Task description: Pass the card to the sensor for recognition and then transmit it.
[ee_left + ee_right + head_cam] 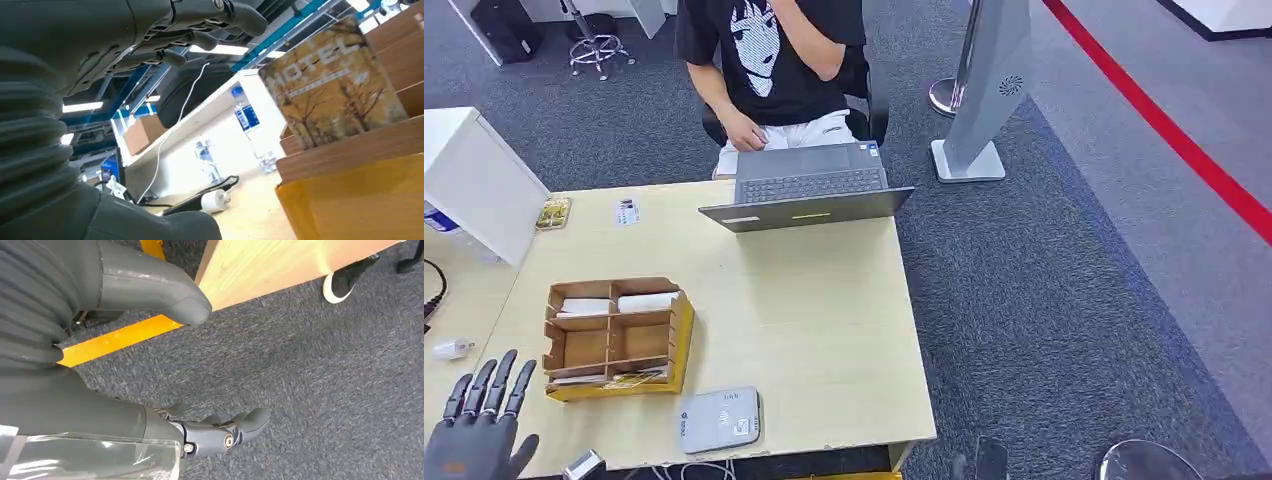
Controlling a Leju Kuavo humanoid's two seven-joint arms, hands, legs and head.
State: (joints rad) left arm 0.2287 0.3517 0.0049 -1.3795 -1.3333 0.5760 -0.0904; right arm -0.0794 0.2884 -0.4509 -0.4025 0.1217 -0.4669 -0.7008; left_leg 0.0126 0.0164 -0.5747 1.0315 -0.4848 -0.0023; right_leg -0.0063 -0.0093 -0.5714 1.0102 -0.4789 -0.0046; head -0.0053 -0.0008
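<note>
You get bright, even light with soft shadows on the pale wooden table. Glaring ceiling strip lights show beyond the slightly blurred yellow hotel card.

"hotel" on the yellow tree-printed card in the organiser

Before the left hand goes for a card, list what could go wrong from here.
1. The left hand is open beside the wooden organizer; reaching in could shove the light box across the table.
2. The hotel card stands in a narrow compartment, so the fingers may fumble it or take a neighbouring card.
3. The grey sensor sits near the table's front edge; a low sweep could knock it off.
</note>
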